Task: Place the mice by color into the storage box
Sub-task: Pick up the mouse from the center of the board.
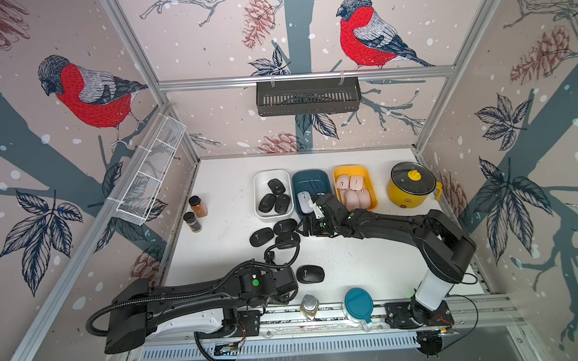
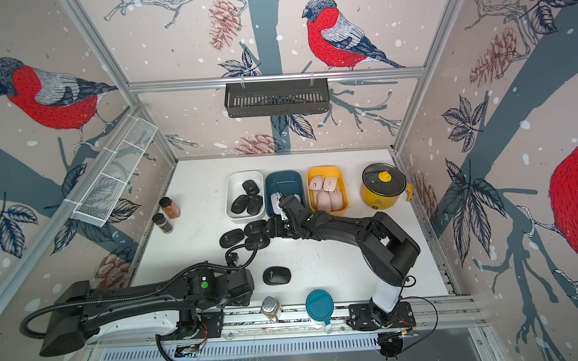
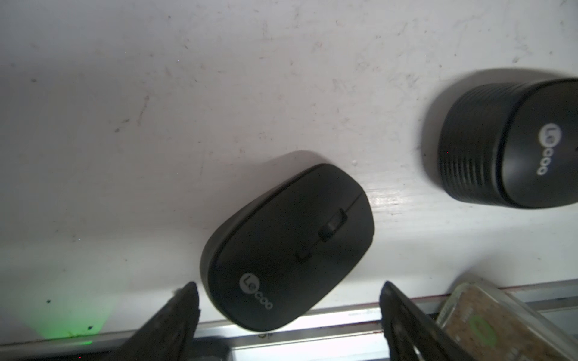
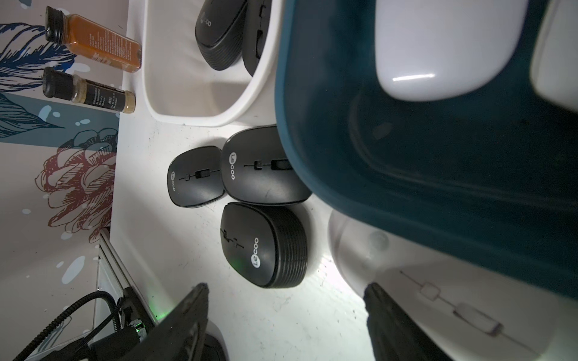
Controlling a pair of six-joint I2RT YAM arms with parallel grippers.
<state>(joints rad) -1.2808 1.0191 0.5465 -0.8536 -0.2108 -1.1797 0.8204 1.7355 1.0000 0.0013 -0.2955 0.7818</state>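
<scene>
Tabletop (image 1: 352, 269) of white laminate is shown from above, with three oblong plastic bins set side by side toward its far edge. Three glossy black oval mice (image 1: 275, 197) are held in the white bin (image 1: 256, 189), a white mouse (image 1: 304, 198) is seen in the dark teal bin (image 1: 295, 182), and pale pink mice (image 1: 352, 193) are packed into the yellow bin (image 1: 372, 187). A cluster of three more black mice (image 1: 261, 236) lies on the tabletop just in front of the white bin. Two black mice lie flat, buttons up, near the front edge, well apart from the bins.

The left gripper (image 3: 288, 284) is seen in the left wrist view with its claw spread wide. The rear of one of the two front mice is framed between the two fingers, and no contact can be made out. The right gripper (image 4: 287, 286) is held low beside the teal bin, pointed toward the cluster, its claw also spread and nothing pinched.

The mouse is judged to be light and rigid, a hollow plastic shell. Its domed top looks smooth and probably slippery, and its flanks are smooth too. It would best be taken across its narrow width, on those smooth sides, near mid-length so that it is not tipped when lifted.
</scene>
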